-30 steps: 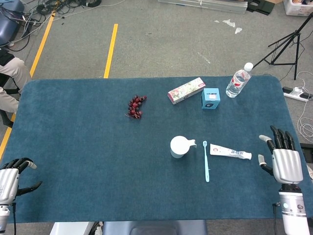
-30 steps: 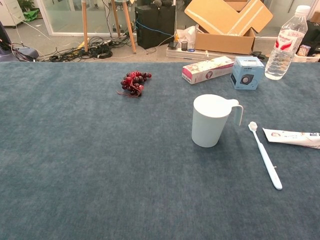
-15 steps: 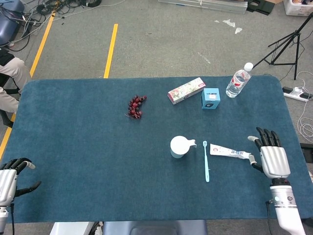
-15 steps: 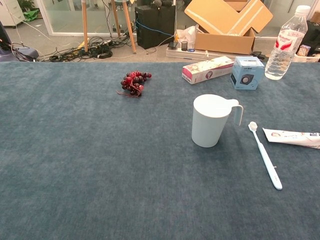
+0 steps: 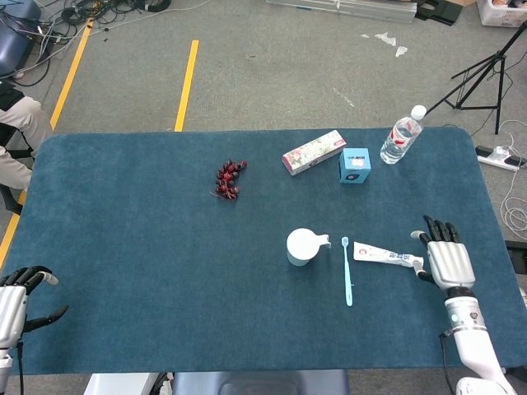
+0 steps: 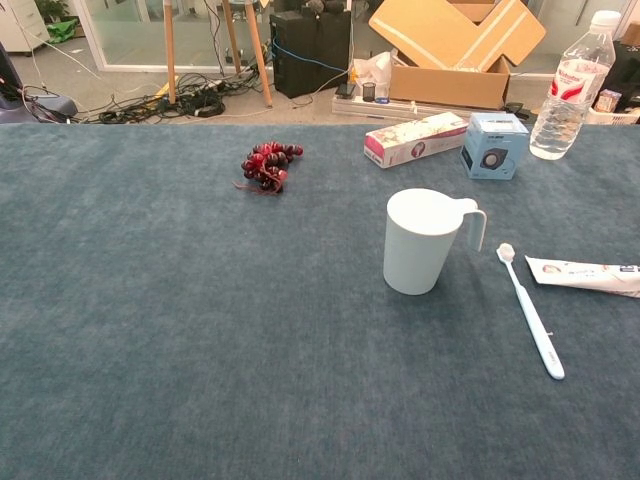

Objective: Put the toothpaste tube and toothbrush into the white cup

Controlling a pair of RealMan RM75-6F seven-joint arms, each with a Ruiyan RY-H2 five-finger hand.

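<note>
Resting at the worktop's (image 5: 123, 247) near edge, left hand (image 5: 18, 298) loosely curled, holding nothing. Right hand (image 5: 445, 259) spread, thumb by the cap of the tube (image 5: 387, 255). Tube flat; brush (image 5: 347, 271) flat between tube and upright cup (image 5: 300, 246). Grapes (image 5: 228, 178) farther back.

Over the last second the right hand (image 5: 447, 262) has moved in from the dark blue carpeted surface's (image 5: 148, 271) right edge toward the white toothpaste tube (image 5: 387, 255); its open fingers now sit just beside the tube's cap end.
</note>
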